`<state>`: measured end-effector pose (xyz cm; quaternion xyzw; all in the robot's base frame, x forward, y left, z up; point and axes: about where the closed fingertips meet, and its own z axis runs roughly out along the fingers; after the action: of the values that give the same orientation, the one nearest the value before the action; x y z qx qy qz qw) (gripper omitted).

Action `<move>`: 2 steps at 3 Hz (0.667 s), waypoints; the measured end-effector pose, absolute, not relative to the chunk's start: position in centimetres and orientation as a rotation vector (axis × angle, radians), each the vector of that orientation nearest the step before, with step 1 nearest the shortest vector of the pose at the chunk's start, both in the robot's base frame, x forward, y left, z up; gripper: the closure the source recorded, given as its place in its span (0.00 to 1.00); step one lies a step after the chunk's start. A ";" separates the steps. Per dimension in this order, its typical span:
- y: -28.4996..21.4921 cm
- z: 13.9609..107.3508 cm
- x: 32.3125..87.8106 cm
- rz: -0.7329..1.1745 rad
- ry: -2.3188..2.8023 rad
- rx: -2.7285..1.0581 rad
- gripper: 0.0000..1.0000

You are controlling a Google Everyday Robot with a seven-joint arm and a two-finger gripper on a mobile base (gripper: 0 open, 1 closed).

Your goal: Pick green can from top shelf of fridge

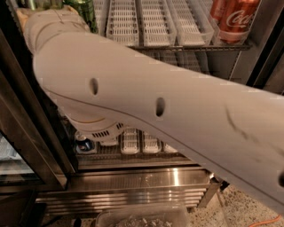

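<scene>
A shiny green can point(84, 11) stands at the left end of the top shelf point(191, 45), cut off by the frame's upper edge. My white arm point(146, 106) sweeps from the lower right up to the top left, where its wrist segment point(46, 24) lies just left of the can. The gripper is past the upper left edge, out of view. The fridge point(133, 179) fills the view, with a stainless-steel base and dark door frames. White slotted trays point(153, 20) line the top shelf.
Red Coca-Cola cans point(234, 18) stand at the right end of the top shelf. A small blue can point(84, 144) sits on the lower rack beneath my arm. A dark door frame point(31, 133) runs down the left, and another point(266, 53) down the right.
</scene>
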<state>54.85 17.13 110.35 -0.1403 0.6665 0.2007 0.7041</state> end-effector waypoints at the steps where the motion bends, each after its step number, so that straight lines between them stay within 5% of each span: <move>1: 15.8 108.1 53.7 0.500 1.575 -0.328 1.00; 2: 13.7 105.7 53.7 0.550 1.653 -0.326 1.00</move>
<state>53.74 13.72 105.75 -0.1425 0.7226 0.2404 0.6322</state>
